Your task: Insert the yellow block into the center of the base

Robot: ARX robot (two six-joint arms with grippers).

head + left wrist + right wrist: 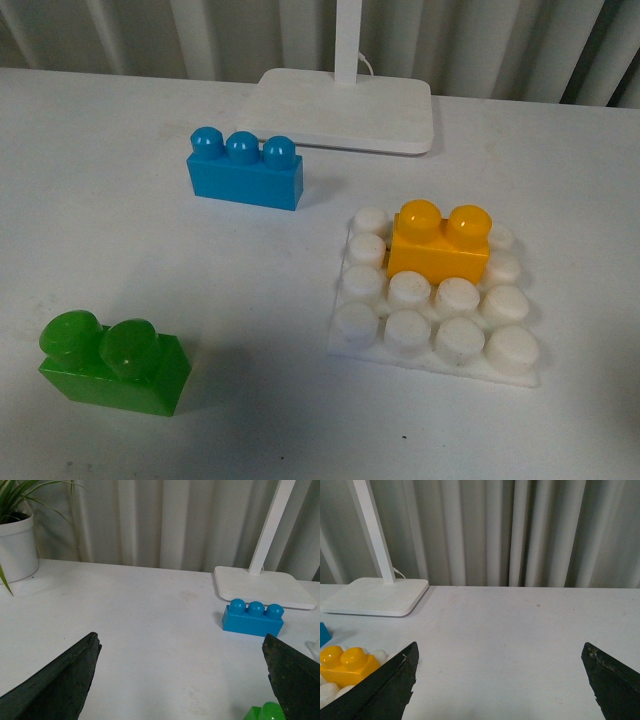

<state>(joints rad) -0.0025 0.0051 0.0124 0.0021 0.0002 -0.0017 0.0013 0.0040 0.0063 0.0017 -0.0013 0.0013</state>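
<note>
The front view looks down and forward over the worktop (pixel 120 200), close to the base (pixel 435 355) and bricks. Both wrist views sit low, looking level across the worktop toward the curtain (pixel 165 520). All three share the lamp foot (pixel 340 110); front and left wrist share the blue brick (pixel 245 170).

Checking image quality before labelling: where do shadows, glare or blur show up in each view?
Front view: even light, soft shadow beside the green brick; the yellow block and base are sharp, no glare. Left wrist view: blue brick crisp, near gripper fingers dark. Right wrist view: lamp foot clear, fingers dark silhouettes.
</note>
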